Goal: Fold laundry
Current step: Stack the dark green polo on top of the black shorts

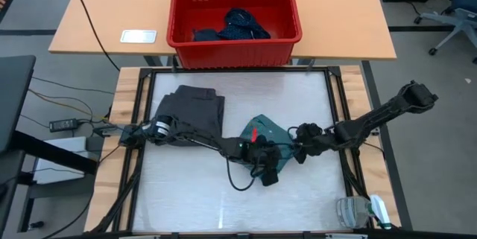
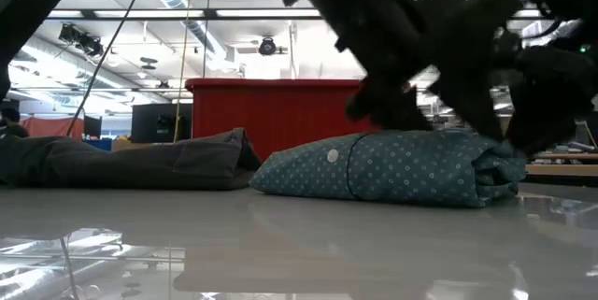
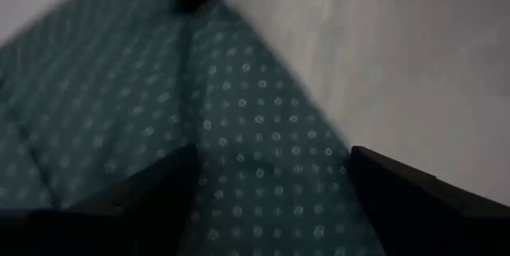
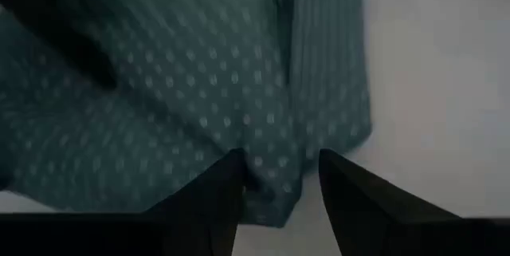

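Observation:
The teal dotted shirt (image 1: 264, 129) lies folded into a thick packet near the middle of the white table top (image 1: 194, 194); the low view shows it resting flat (image 2: 392, 169). My left gripper (image 1: 264, 168) hangs open over its near part, and cloth and bare table show between the fingers (image 3: 275, 184). My right gripper (image 1: 298, 150) is at the packet's right edge, its fingers part open above the cloth (image 4: 279, 180). A charcoal grey piece (image 1: 190, 109) lies folded to the left. Navy pieces (image 1: 242, 24) lie in the red basket. My right gripper has its two fingers above the teal shirt's folded edge (image 4: 271, 178), holding nothing, close to a corner of the packet (image 4: 279, 212). It comes slanting down from the table's right side. The packet stays flat on the table.
The red basket (image 1: 186, 45) stands beyond the table's far edge on a wooden desk. A small white box (image 1: 138, 36) lies on that desk. A clear bottle (image 1: 361, 213) sits at the near right corner. Bare table top spreads along the near side.

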You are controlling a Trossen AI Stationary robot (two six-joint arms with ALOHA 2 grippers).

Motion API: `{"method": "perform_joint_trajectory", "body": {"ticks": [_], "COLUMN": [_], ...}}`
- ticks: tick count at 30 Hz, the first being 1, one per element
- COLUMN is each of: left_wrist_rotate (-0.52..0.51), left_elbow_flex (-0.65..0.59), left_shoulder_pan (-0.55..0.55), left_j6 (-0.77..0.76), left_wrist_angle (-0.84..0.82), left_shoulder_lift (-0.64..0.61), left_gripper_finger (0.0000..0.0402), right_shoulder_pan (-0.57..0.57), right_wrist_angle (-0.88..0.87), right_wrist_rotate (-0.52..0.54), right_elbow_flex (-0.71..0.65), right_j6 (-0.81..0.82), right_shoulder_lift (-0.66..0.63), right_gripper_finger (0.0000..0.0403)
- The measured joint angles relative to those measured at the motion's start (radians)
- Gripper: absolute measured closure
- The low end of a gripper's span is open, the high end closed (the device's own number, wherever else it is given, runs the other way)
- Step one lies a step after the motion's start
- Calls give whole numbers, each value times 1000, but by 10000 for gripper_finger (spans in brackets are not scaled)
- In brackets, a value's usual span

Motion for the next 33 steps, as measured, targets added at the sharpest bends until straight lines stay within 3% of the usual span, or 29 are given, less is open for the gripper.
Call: {"method": "perform_joint_trajectory", "body": {"ticks": [5, 8, 11, 19, 25, 33], "left_wrist_rotate": [4, 0, 1, -10, -71, -152], "left_elbow_flex": [2, -1, 0, 0, 3, -2], "left_shoulder_pan": [27, 44, 52, 13, 16, 62], "left_j6": [-40, -7, 64, 59, 1, 39], "left_wrist_angle": [-234, -361, -422, -398, -147, -132], "left_shoulder_lift": [-16, -61, -116, -184, -103, 12], "left_gripper_finger": [68, 68, 68, 68, 68, 68], "right_shoulder_pan": [2, 46, 69, 54, 41, 70], "right_wrist_angle": [82, 213, 344, 307, 229, 153], "right_wrist_rotate": [-260, -340, -327, -181, -177, -156], "right_elbow_flex": [-2, -2, 4, 16, 14, 15], "right_j6": [189, 292, 330, 319, 323, 379], "right_shoulder_lift": [73, 111, 121, 57, 38, 11], "right_gripper_finger": [246, 249, 249, 249, 249, 249]}}
